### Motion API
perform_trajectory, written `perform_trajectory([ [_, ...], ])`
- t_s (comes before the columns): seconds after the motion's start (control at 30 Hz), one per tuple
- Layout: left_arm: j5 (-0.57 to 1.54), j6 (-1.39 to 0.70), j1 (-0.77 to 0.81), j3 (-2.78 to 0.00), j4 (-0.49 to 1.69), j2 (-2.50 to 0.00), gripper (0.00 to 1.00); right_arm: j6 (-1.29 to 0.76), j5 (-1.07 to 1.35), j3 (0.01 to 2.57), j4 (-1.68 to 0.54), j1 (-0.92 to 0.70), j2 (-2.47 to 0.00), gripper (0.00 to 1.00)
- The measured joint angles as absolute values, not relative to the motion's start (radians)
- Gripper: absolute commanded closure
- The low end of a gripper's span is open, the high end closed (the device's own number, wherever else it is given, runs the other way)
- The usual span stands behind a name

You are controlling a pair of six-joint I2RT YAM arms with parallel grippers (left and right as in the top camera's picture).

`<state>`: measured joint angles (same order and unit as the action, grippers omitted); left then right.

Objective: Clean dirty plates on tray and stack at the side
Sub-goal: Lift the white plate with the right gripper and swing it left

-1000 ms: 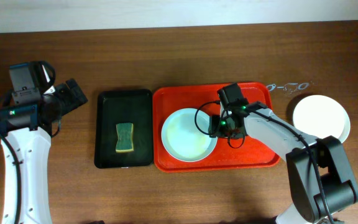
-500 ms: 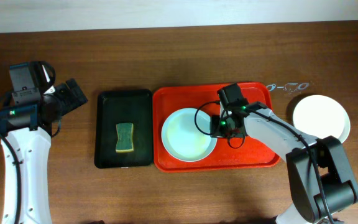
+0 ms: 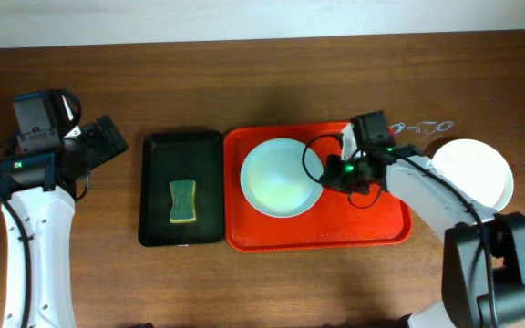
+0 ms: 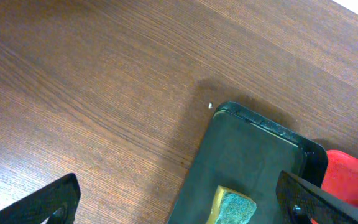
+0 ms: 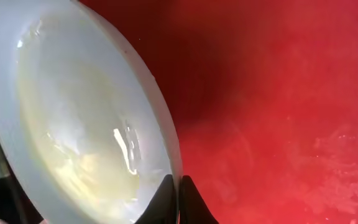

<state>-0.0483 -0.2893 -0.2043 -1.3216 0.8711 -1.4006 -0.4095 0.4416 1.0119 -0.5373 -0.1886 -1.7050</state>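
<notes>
A pale mint dirty plate (image 3: 281, 178) with a yellowish smear sits over the left half of the red tray (image 3: 372, 223). My right gripper (image 3: 328, 173) is shut on its right rim. In the right wrist view the two black fingertips pinch the thin edge of the plate (image 5: 73, 124) at the gripper (image 5: 178, 199), with the tray (image 5: 291, 93) behind and a dark shadow under the rim. My left gripper (image 3: 112, 141) hovers open at the far left, off the trays. Its fingers (image 4: 55, 199) are spread wide with nothing between them.
A black tray (image 3: 158, 191) left of the red one holds a green-yellow sponge (image 3: 182, 201), also seen as the sponge (image 4: 232, 208) on the black tray (image 4: 253, 149). A white plate (image 3: 469, 173) lies on the table right of the red tray.
My right gripper closed on the plate's rim, then moved up a little, carrying the plate with it. The left arm stayed put.
</notes>
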Motion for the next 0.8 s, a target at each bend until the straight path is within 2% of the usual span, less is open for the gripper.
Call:
perform_trajectory([
  [0.2,-0.048,-0.289,-0.204,-1.322,0.871,-1.401,0.01,-0.362,0.593,1.012,-0.517,-0.185,-1.705,0.96],
  [0.37,-0.048,-0.289,-0.204,-1.322,0.871,-1.401,0.01,-0.400,0.592,1.012,-0.482,-0.232,-1.705,0.96],
  [0.47,-0.048,-0.289,-0.204,-1.322,0.871,-1.401,0.01,-0.472,0.513,1.015,-0.414,-0.319,-1.704,0.96],
  [0.8,-0.048,-0.289,-0.204,-1.322,0.871,-1.401,0.01,-0.576,0.191,1.161,-0.405,-0.565,-1.704,0.96],
])
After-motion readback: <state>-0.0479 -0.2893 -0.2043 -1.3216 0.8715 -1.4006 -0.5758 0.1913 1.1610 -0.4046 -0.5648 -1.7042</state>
